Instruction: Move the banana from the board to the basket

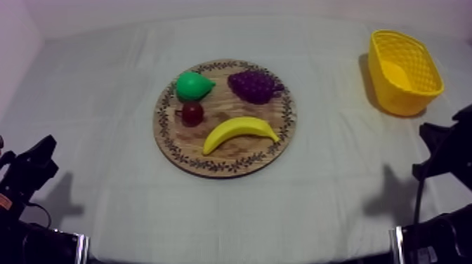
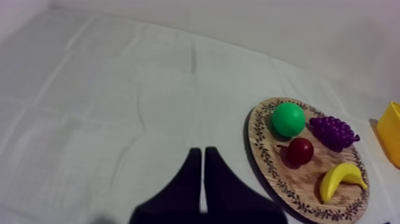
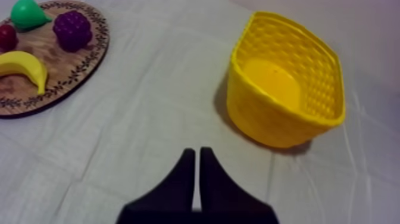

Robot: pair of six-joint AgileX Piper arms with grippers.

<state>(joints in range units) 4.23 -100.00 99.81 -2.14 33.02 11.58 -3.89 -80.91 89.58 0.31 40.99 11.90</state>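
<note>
**Banana on the board, both claws pressed together**

Top view: the board (image 1: 226,167) lies mid-desk (image 1: 105,140). The banana (image 1: 240,132) rests on the board's near half, bowed, with both tips towards the near rim. Behind it, the pear (image 1: 193,86) sits at the far left of the board and the grapes (image 1: 254,86) at the far right. The small red fruit (image 1: 192,113) is just beside the pear, between it and the banana. The basket (image 1: 414,88) stands upright at the far right of the desk, well apart from the board. My left arm (image 1: 29,168) and right arm (image 1: 446,151) sit low at the near corners.

Left wrist view: my left claw (image 2: 202,152) has its fingers pressed together into a narrow wedge with nothing between them. It hangs over bare cloth (image 2: 107,107). The board lies off to one side of it with all four fruits on it, the grapes nearest the basket's edge.

Right wrist view: my right claw (image 3: 197,152) is likewise pressed together on nothing, over bare cloth. The basket stands ahead of it, mouth up. The board is off to the other side, the banana lying by its rim.
</note>
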